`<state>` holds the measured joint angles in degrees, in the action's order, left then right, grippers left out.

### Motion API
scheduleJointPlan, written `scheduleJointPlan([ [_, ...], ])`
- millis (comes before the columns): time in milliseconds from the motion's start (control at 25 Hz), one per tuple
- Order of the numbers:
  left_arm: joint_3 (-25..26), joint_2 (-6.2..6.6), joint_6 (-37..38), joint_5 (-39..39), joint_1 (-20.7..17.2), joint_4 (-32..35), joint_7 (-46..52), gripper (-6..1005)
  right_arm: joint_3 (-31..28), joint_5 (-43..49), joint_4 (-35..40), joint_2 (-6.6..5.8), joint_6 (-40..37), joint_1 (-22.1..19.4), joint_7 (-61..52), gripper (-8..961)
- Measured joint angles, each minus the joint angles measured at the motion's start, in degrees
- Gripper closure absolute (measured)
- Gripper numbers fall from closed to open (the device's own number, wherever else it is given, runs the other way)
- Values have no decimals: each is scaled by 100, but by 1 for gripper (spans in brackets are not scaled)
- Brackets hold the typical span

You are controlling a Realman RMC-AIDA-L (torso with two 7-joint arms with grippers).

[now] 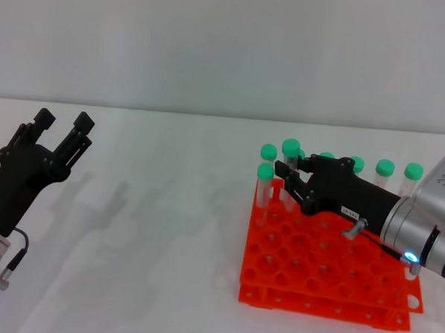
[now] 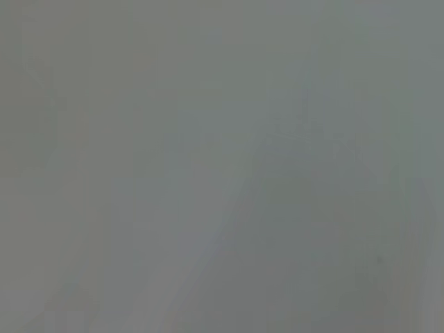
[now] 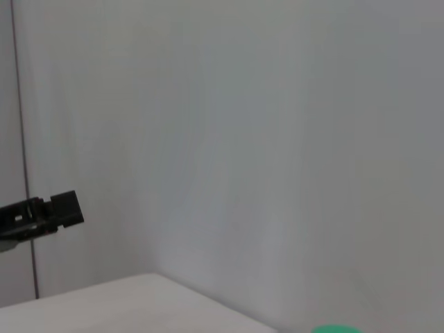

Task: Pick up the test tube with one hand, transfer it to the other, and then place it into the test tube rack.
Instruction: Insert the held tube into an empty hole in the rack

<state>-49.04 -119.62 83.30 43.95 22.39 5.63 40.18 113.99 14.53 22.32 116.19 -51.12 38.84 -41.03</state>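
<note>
The orange-red test tube rack (image 1: 313,279) lies at the right of the white table. Several green-capped tubes stand along its back row and left corner. My right gripper (image 1: 287,177), with the blue light, reaches over the rack's back left part. It is shut on a test tube (image 1: 290,149) that stands upright, its cap slightly higher than its neighbours. A green cap (image 3: 336,329) shows at the edge of the right wrist view. My left gripper (image 1: 63,124), with the green light, is open and empty at the far left. It also shows in the right wrist view (image 3: 48,211).
Another capped tube (image 1: 265,176) stands right beside the right gripper's fingertips, at the rack's left edge. A white wall runs behind the table. The left wrist view shows only a blank grey surface.
</note>
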Motion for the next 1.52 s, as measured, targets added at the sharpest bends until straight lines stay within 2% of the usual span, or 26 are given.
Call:
scheduleJointPlan([
  [960, -32, 0, 11, 0, -7, 0, 20, 209, 405, -30, 1, 0, 470, -19, 63, 681],
  [1440, -17, 1, 28, 0, 4, 0, 25, 210, 327, -171, 68, 0, 387, -203, 379, 674],
  [1520, -17, 4, 29, 0, 9, 0, 25, 210, 321, -172, 68, 0, 336, -212, 379, 634],
])
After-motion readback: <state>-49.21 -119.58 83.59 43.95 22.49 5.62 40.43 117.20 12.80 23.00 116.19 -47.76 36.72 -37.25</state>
